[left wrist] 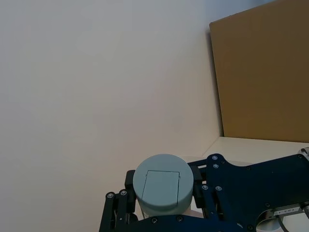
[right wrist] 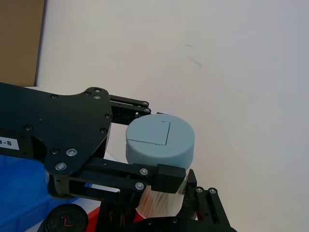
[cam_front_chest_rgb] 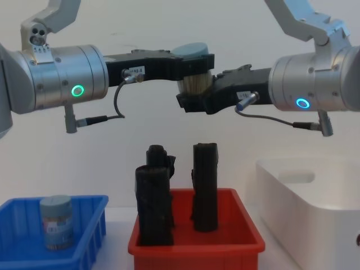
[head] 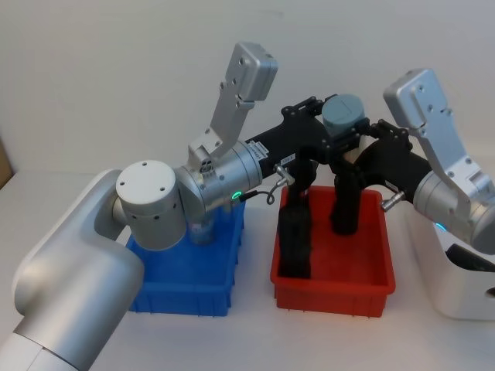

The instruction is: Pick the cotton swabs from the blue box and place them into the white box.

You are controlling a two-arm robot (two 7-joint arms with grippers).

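Observation:
A cotton swab tub [cam_front_chest_rgb: 194, 83] with a grey-blue lid [head: 343, 114] hangs in mid-air above the red bin. My left gripper [cam_front_chest_rgb: 193, 61] is shut on it just under the lid, reaching in from the left. My right gripper [cam_front_chest_rgb: 197, 102] comes from the right and is closed on the tub's lower body. The same tub [left wrist: 163, 184] sits between black fingers in the left wrist view, and it [right wrist: 160, 140] shows again in the right wrist view. A second tub [cam_front_chest_rgb: 57, 222] stands in the blue box [cam_front_chest_rgb: 90, 233] at the left. The white box [cam_front_chest_rgb: 306, 205] is at the right.
The red bin [cam_front_chest_rgb: 197, 245] sits between the two boxes directly under the grippers, with three tall black rolls [cam_front_chest_rgb: 153, 197] [cam_front_chest_rgb: 205, 187] standing in it. My left arm's silver body [head: 147, 205] covers much of the blue box [head: 186, 287] in the head view.

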